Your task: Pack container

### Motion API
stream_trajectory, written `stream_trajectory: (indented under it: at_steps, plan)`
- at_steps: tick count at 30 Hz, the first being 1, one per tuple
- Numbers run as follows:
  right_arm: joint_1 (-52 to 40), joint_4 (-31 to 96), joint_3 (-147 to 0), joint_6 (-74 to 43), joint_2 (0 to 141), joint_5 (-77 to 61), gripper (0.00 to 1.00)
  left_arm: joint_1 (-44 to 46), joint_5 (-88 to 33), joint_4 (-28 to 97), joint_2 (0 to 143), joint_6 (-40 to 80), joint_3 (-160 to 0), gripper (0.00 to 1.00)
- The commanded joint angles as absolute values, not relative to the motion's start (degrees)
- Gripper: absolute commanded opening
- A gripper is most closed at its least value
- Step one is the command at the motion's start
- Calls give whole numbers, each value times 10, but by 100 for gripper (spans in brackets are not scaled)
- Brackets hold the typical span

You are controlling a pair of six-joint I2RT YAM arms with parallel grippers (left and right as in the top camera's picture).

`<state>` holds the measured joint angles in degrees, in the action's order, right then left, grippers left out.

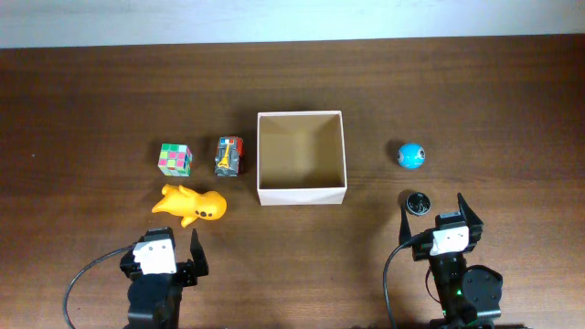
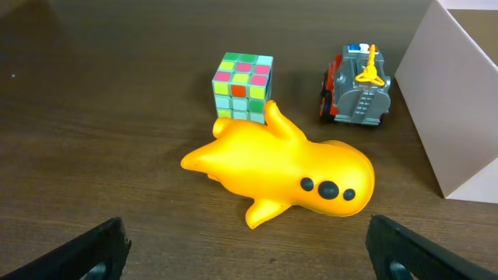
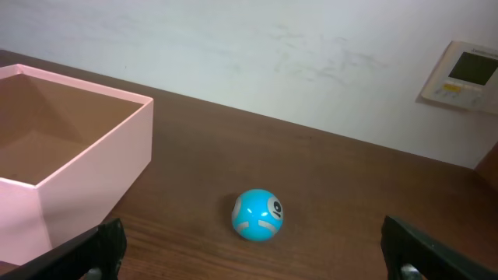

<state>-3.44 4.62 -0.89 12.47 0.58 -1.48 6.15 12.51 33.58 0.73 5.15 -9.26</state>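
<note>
The container (image 1: 302,195), a square open cardboard box with white walls and a tan inside, stands empty at mid-table. It also shows in the left wrist view (image 2: 459,117) and the right wrist view (image 3: 85,167). Left of it lie a yellow whale-like toy (image 1: 190,204) (image 2: 288,167), a colour cube (image 1: 175,158) (image 2: 243,85) and a toy fire truck (image 1: 228,156) (image 2: 356,95). A blue ball (image 1: 411,155) (image 3: 257,215) and a black round disc (image 1: 418,203) lie to its right. My left gripper (image 1: 174,241) (image 2: 245,253) is open, just short of the yellow toy. My right gripper (image 1: 435,217) (image 3: 257,257) is open, short of the ball.
The dark wooden table (image 1: 91,91) runs back to a white wall (image 3: 272,47). A wall control panel (image 3: 467,74) shows at the far right. Cables loop beside both arm bases at the front edge.
</note>
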Motion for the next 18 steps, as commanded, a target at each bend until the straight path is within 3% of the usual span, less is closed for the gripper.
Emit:
stream_trajectory:
  at_steps: [1, 18]
  plan:
    - [-37, 47, -4, 128, 4, -8, 99, 64, 133, 335, 4, 42, -89, 99]
    - [-37, 43, -4, 225, 5, 52, 99, 64, 133, 335, 4, 42, -89, 99]
